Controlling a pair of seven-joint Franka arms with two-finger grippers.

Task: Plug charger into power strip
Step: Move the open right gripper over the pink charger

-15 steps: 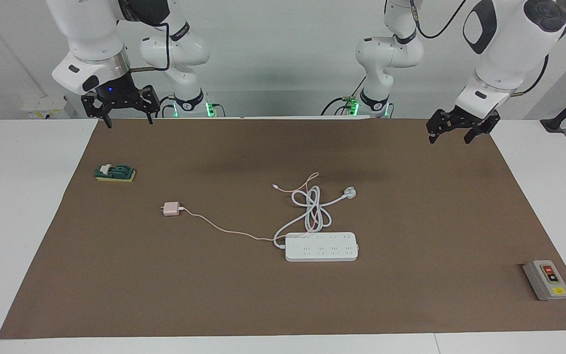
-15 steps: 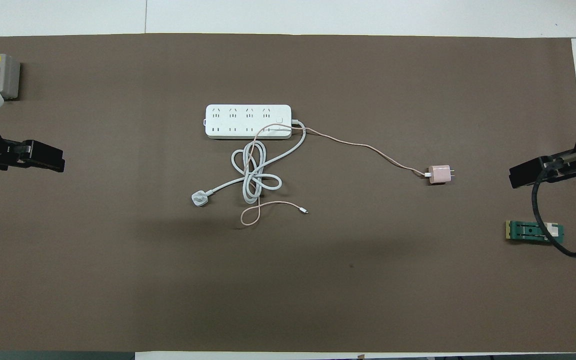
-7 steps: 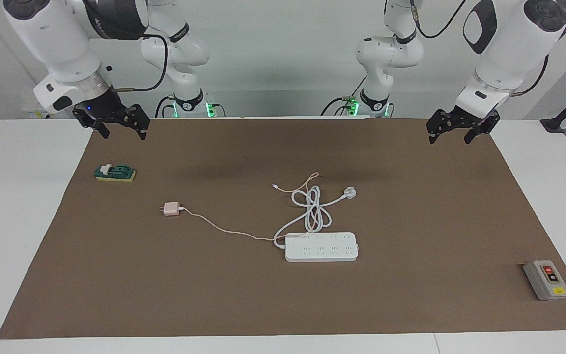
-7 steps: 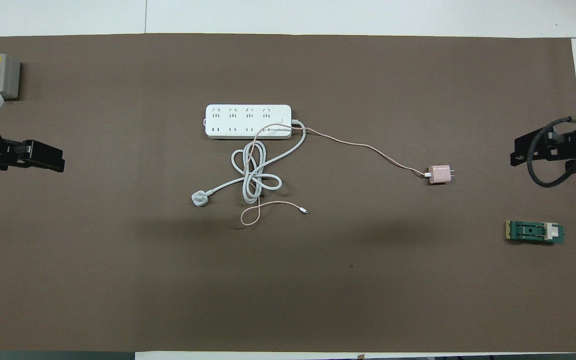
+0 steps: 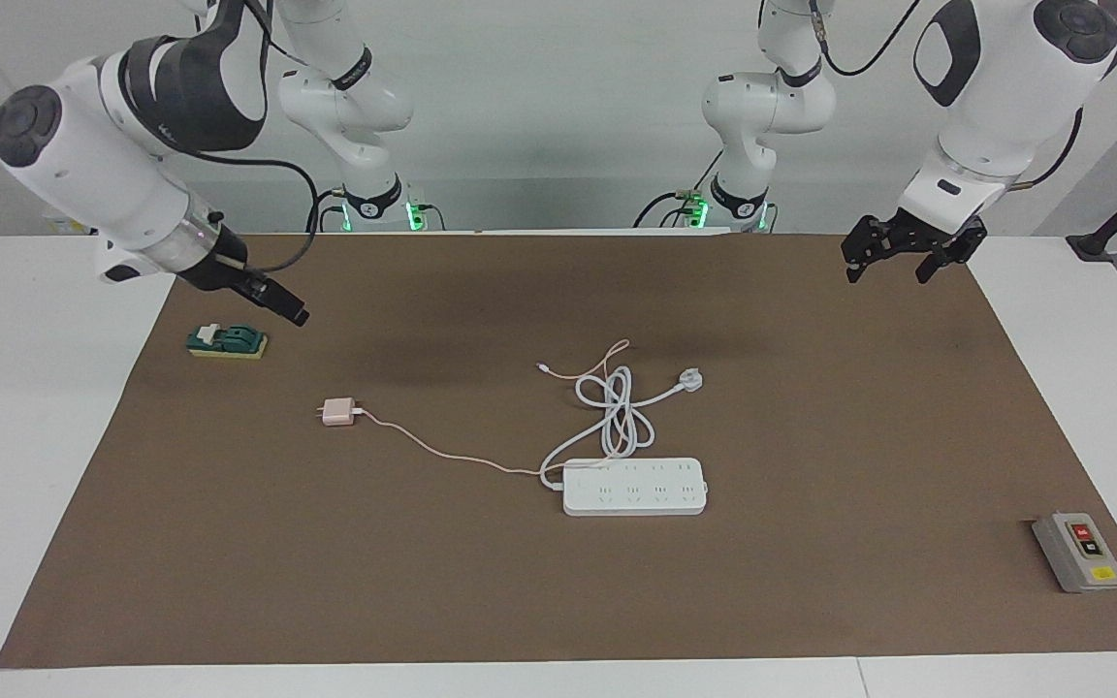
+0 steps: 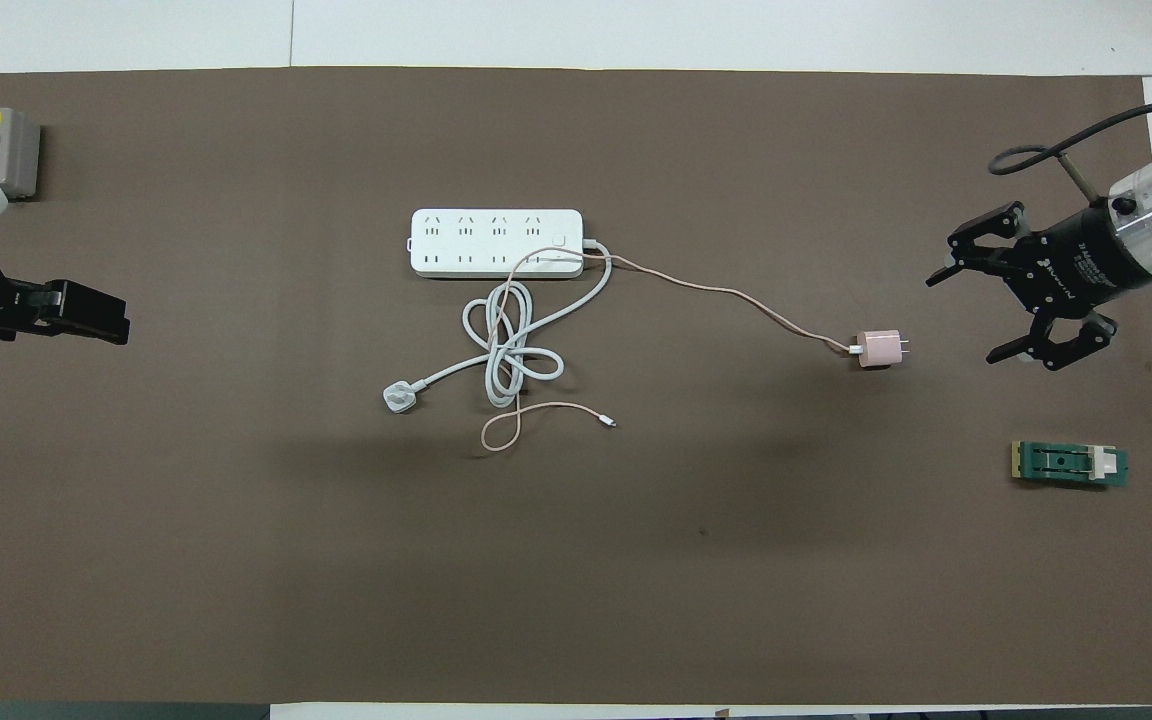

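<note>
facing view —
right gripper (image 5: 289, 312): up in the air over the mat (image 5: 811, 582) at the right arm's end, holding nothing, tilted down next to the green block (image 5: 227, 341)
charger (image 5: 335, 412): flat on the mat, well apart from that gripper, toward the table's middle and farther from the robots
power strip (image 5: 634, 487): farther out again, the charger's pink cable (image 5: 452, 456) running to it
left gripper (image 5: 885, 262): waiting over the mat's edge nearest the robots, fingers spread, empty

overhead view —
right gripper (image 6: 966, 315): fingers clearly apart, pointing toward the charger (image 6: 879, 349)
power strip (image 6: 496, 243): mid-table, white cord (image 6: 506, 350) looped beside it
grey box (image 6: 2, 150): mat corner at the left arm's end
</note>
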